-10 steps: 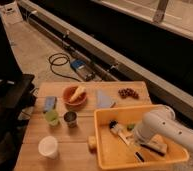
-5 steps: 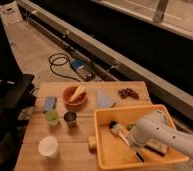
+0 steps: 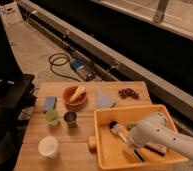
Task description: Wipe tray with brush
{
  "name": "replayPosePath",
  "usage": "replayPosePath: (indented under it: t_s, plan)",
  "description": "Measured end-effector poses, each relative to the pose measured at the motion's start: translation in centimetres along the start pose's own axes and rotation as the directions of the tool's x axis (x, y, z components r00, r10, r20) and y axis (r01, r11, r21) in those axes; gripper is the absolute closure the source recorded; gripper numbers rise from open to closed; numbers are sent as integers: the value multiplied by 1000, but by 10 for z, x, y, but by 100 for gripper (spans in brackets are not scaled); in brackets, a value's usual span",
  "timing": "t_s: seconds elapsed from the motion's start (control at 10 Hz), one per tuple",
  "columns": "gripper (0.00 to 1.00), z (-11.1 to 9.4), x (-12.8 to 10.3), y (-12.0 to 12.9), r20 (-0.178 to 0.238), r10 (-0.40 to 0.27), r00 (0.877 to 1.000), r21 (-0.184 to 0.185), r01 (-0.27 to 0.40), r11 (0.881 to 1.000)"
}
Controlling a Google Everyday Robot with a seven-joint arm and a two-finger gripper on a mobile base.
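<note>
Claw [image 3: 133,150] low inside tray [image 3: 125,109], at brush [image 3: 120,133] handle; open or gripping, cannot tell. Brush lies on tray floor. Wiping apparently unstarted; grasp, strokes left.

1 camera, seemingly high on the near side of the tray [image 3: 108,148], looks steeply down across it at fairly close range. The gripper [image 3: 132,148] is low inside the tray.

Pincer [image 3: 132,149] and arm [image 3: 155,132] fill the right half of the tray [image 3: 121,109], by the brush [image 3: 118,131]; left half free.
</note>
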Motion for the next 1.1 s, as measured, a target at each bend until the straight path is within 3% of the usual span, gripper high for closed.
replayPosePath:
  t_s: [0.2, 0.5, 0.8, 1.1]
  plan:
    - [99, -1, 1, 1, 3, 2, 1000, -1, -2, 1000]
    - [100, -22, -14, -2, 88, -6, 996, 28, 4, 1000]
    - [100, -35, -32, -7, 155, -40, 987, 13, 39, 999]
    - [100, -41, -42, -22, 175, -56, 983, 14, 54, 998]
